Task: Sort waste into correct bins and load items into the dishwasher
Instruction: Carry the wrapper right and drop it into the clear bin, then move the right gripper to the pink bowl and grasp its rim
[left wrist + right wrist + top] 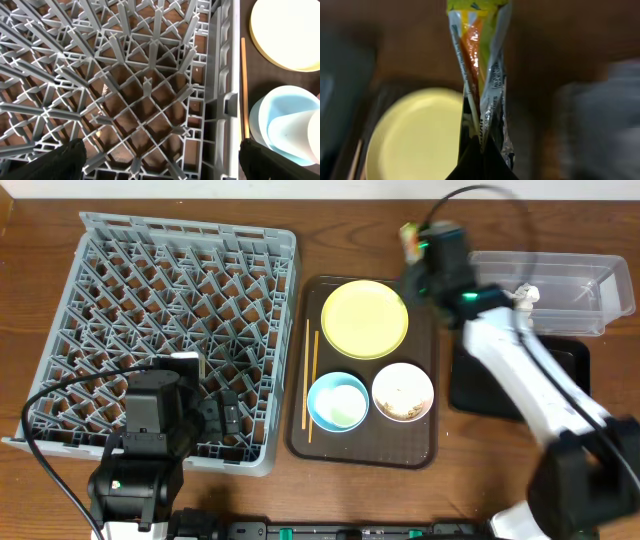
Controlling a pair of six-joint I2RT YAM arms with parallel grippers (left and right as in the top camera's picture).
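Note:
My right gripper [413, 242] is shut on the small yellow-green wrapper [409, 235] and holds it above the table just past the yellow plate [365, 318]. The wrist view shows the wrapper [481, 65] pinched between the fingers [482, 150], with the plate [415, 135] below. My left gripper [160, 162] is open and empty over the front right corner of the grey dish rack [160, 330]. The light blue bowl [337, 401], the white bowl [403, 391] with beige scraps and the chopsticks [310, 380] lie on the brown tray. Crumpled white paper [526, 294] is in the clear tub [560, 290].
The dark brown serving tray [425, 445] lies between the rack and the bins. The shallow black tray [470, 385] sits in front of the clear tub, partly under my right arm. Something pale sits inside the blue bowl [290, 130].

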